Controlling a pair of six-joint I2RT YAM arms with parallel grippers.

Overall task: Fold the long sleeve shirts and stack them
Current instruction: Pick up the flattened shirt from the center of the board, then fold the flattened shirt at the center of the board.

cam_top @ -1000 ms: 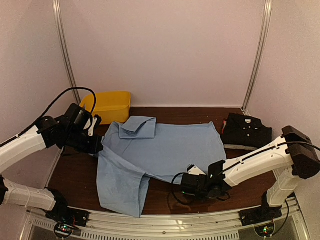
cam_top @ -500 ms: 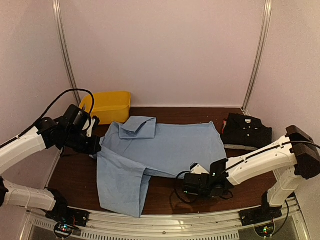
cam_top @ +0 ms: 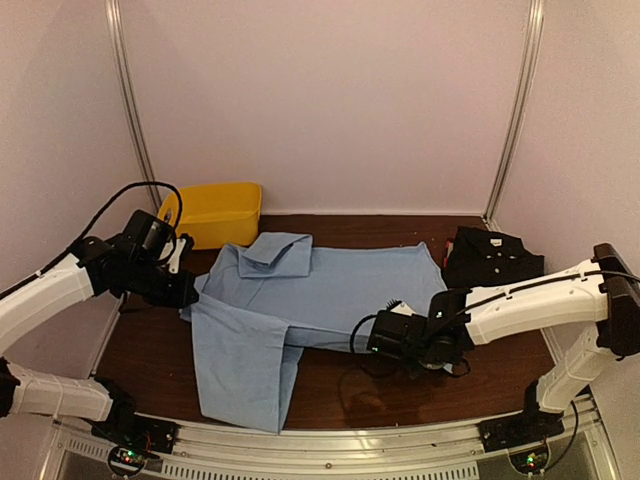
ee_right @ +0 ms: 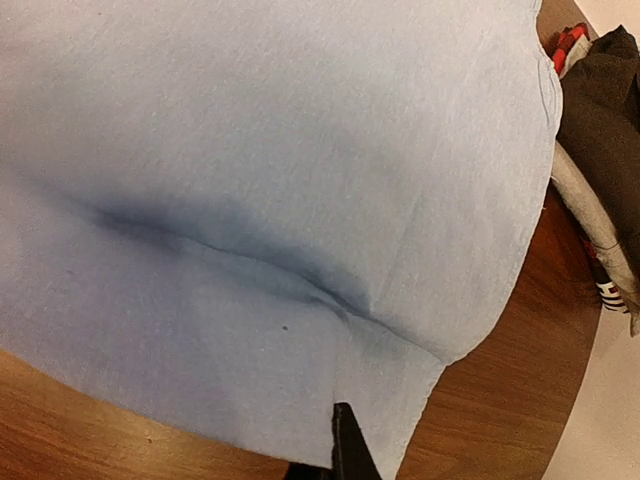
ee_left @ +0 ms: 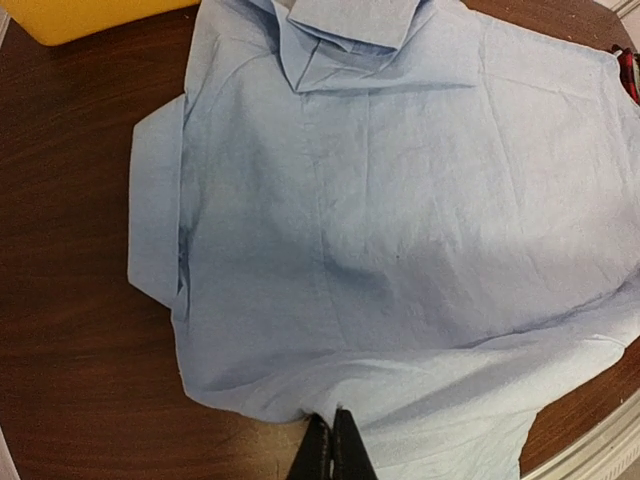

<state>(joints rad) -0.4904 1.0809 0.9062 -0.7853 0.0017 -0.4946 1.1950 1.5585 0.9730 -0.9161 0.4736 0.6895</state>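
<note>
A yellow plastic bin (cam_top: pixel 215 212) sits at the far left corner of the dark wooden surface (cam_top: pixel 150 350), close to the pale back wall (cam_top: pixel 320 100). One metal upright (cam_top: pixel 130 100) rises just left of the bin, another (cam_top: pixel 517 100) well to its right.

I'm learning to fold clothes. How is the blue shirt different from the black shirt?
The light blue shirt lies spread wide; the black shirt sits folded small at the right. The left gripper and right gripper pinch the light blue shirt; no gripper touches the black shirt. Both have collars.
</note>
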